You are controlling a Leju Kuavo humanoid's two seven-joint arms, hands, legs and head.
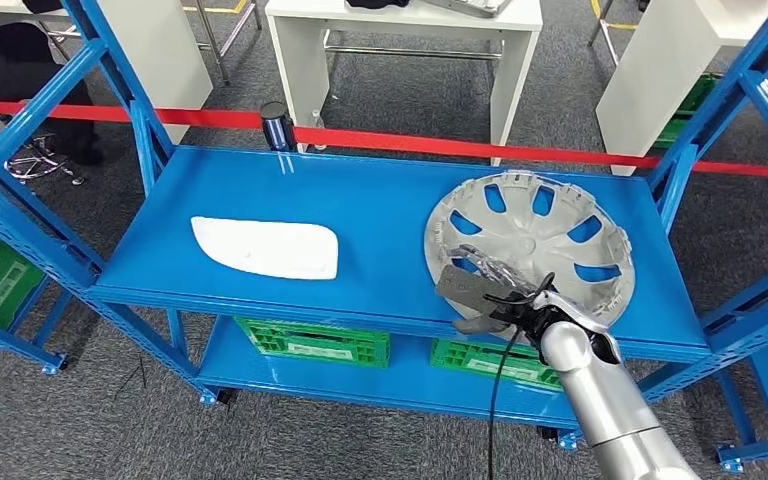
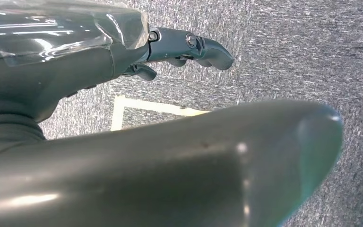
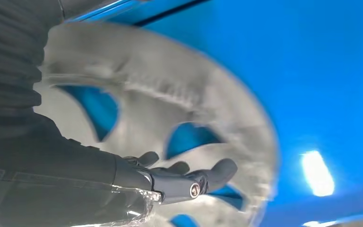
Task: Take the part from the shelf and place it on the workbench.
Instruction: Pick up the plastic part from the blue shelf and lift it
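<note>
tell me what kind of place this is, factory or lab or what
Probably a robot test area staged like a parts storeroom or workshop: blue steel shelving holding a silver wheel cover, green crates below, white workbenches behind, and a red barrier tape cordoning it off.

– What do we have on the upper shelf (image 1: 380, 215)?
– Wheel cover (image 1: 540, 235) on its right part, flat panel (image 1: 265, 247) on its left, the two well apart. Our right hand (image 1: 485, 290) sits over the cover's near-left edge.
– Below?
– Crates (image 1: 312, 342) on the lower level. Behind the shelf, a tape barrier (image 1: 560, 150), then a table (image 1: 405, 30)
</note>
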